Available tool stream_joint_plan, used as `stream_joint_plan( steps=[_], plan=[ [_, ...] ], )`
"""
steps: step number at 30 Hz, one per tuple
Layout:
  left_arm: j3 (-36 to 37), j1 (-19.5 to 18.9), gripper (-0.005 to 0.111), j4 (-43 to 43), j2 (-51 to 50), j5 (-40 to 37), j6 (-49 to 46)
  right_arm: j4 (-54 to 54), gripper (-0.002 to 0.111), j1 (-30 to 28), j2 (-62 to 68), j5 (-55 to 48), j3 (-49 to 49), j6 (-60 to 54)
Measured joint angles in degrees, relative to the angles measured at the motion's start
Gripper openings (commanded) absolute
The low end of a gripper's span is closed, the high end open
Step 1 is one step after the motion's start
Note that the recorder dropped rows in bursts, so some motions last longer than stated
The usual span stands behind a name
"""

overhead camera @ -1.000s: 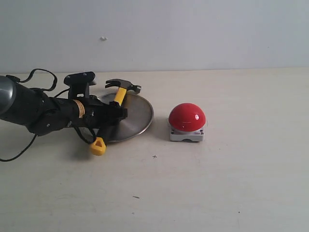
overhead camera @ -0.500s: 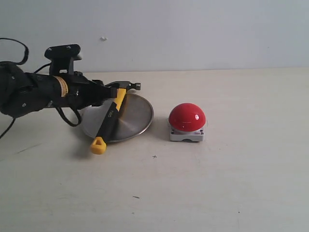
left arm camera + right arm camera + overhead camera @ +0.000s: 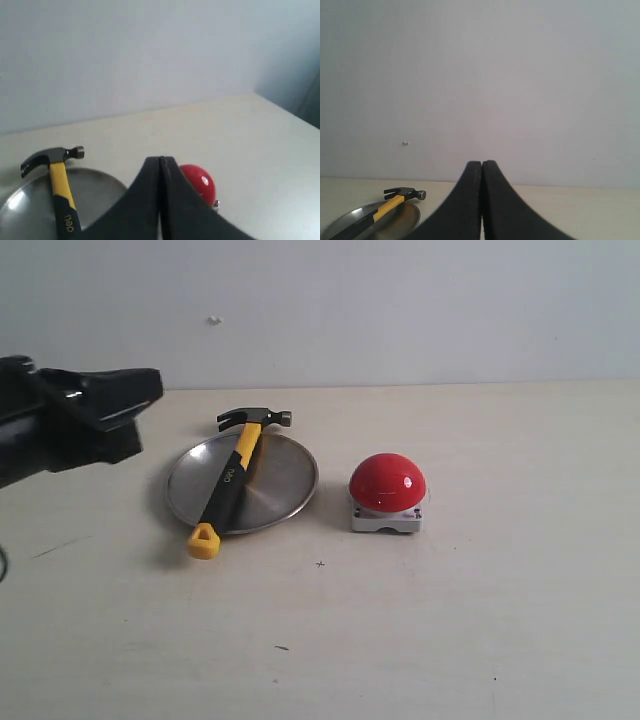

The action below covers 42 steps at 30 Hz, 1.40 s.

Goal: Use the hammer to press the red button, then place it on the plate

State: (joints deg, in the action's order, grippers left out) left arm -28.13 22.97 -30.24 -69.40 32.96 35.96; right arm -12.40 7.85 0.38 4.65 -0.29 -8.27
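Beige table [image 3: 450,620] (faintly marked) meets pale wall [image 3: 400,310].

Left arm [image 3: 62,430] blurred; fingers [image 3: 142,210] hide perhaps half the red button [image 3: 202,182]

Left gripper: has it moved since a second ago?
Yes. The left gripper has let go of the hammer and pulled back to the left, clear of the plate, where the hammer now lies.

Below and ahead of the left gripper [image 3: 160,161], hammer [image 3: 61,185], plate [image 3: 97,187] and button [image 3: 200,182] lie low, clear of its way; open table [image 3: 240,130] lies beyond them.
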Motion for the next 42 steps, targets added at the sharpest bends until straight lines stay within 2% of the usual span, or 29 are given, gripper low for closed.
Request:
stream_joint_plan(
  steps=[7,14,18,23,30,36,42],
  plan=[
    [9.62,0.00,0.000,2.69,22.57,-5.18,-4.73,-0.93,0.000,0.00,0.00,-0.34,0.00,0.00],
    [13.00,0.00,0.000,3.34,39.45,-15.91,-6.16,-1.07,0.000,0.00,0.00,-0.34,0.00,0.00],
    [14.43,0.00,0.000,3.34,44.49,-22.97,-6.27,-1.07,0.000,0.00,0.00,-0.34,0.00,0.00],
    [15.87,0.00,0.000,3.47,47.60,-27.31,-7.52,-1.07,0.000,0.00,0.00,-0.34,0.00,0.00],
    [18.05,0.00,0.000,3.81,50.97,-28.15,-9.91,-1.07,0.000,0.00,0.00,-0.46,0.00,0.00],
    [20.46,-0.13,0.000,12.64,58.86,-28.37,-20.62,-1.07,0.000,0.00,0.00,-0.46,0.00,0.00],
    [20.58,-3.44,0.000,14.74,68.33,-32.38,-23.85,-1.07,0.000,0.00,0.00,-0.46,0.00,0.00]
  ],
)
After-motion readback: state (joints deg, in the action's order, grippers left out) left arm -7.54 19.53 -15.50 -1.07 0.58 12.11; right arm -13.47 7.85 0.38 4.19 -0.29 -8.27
